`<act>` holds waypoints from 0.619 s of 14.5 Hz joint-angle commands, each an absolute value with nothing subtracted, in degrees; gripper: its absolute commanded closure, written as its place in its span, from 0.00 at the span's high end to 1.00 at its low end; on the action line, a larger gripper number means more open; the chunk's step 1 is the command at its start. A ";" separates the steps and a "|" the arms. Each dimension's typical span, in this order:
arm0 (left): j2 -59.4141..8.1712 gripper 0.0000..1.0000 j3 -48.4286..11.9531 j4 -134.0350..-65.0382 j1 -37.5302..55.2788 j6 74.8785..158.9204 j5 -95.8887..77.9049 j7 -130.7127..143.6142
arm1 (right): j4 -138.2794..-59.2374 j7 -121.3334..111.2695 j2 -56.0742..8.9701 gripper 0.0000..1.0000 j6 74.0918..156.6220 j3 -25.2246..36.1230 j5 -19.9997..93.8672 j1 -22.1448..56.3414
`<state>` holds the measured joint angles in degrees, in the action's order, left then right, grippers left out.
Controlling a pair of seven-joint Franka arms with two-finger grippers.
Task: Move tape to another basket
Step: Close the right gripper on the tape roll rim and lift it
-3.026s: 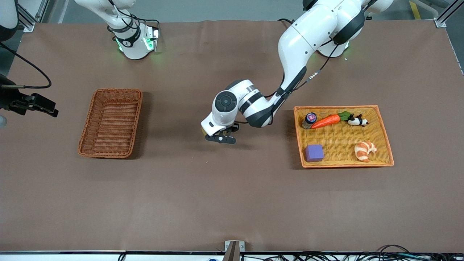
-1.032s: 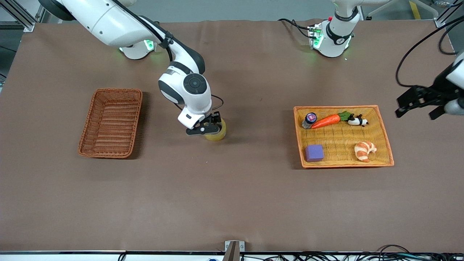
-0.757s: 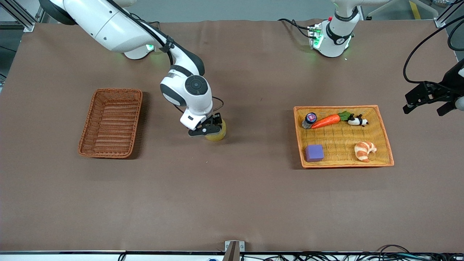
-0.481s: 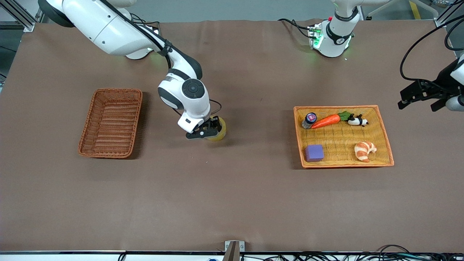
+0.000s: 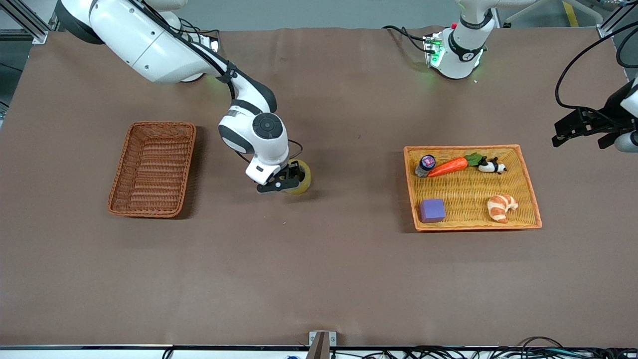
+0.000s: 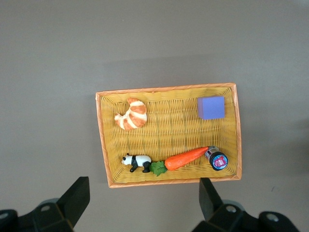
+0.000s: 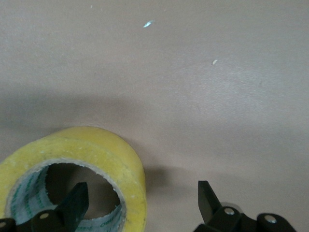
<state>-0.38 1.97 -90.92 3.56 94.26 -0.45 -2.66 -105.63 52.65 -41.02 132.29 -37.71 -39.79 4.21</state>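
The tape [image 5: 302, 183] is a yellowish roll lying on the brown table between the two baskets. My right gripper [image 5: 283, 182] is down at it and open. In the right wrist view one finger [image 7: 76, 204] is in the tape's [image 7: 96, 157] hollow and the other stands outside its wall, so my right gripper [image 7: 142, 205] straddles the wall without closing on it. The reddish-brown wicker basket [image 5: 152, 169] sits empty toward the right arm's end. My left gripper [image 5: 584, 130] is open and empty, up past the tray at the left arm's end; it also shows in the left wrist view [image 6: 145, 202].
An orange-yellow woven tray [image 5: 471, 147], also in the left wrist view [image 6: 166, 89], holds a purple cube [image 5: 431, 210], a croissant [image 5: 501, 207], a carrot [image 5: 448, 166], a panda figure [image 5: 492, 165] and a small bottle [image 5: 425, 165].
The left arm, over the table's middle 3 s ago, has pulled back to its own end. The right arm came to the tape and has shifted slightly at it in the last second.
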 commanded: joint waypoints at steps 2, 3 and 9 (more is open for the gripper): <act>0.35 1.00 2.11 -90.79 3.87 93.51 0.79 -1.93 | -106.00 54.23 -42.97 0.80 133.77 -38.41 -42.88 3.34; 0.18 1.00 2.02 -90.88 3.87 93.52 0.79 -1.93 | -106.00 54.14 -43.15 0.50 133.51 -38.41 -43.24 2.90; -0.70 1.00 1.14 -90.70 3.60 93.60 0.79 -1.85 | -105.30 56.69 -42.72 0.00 132.89 -38.67 -42.63 1.85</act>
